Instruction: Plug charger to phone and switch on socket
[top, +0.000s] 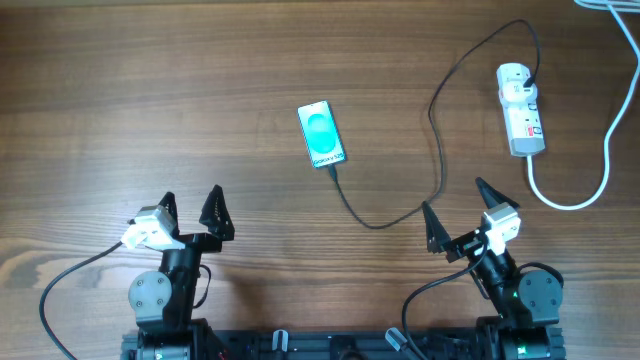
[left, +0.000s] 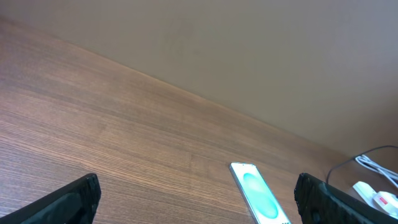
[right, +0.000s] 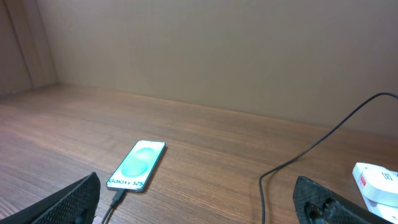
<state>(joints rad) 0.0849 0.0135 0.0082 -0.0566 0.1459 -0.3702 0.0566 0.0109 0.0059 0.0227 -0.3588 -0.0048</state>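
The phone (top: 321, 134) lies flat mid-table, turquoise screen up; it also shows in the left wrist view (left: 258, 194) and the right wrist view (right: 138, 165). The charger, a thin black cable (top: 437, 130), runs from the socket down and left; its connector tip (right: 117, 196) sits in the phone's near end. The socket (top: 521, 109) is a white power strip at the far right, also in the right wrist view (right: 377, 182). My left gripper (top: 192, 212) is open and empty at the front left. My right gripper (top: 455, 215) is open and empty at the front right, near the cable loop.
A thick white cord (top: 590, 160) loops from the socket toward the right table edge. The arm bases stand at the front edge. A plain wall rises behind the table's far edge.
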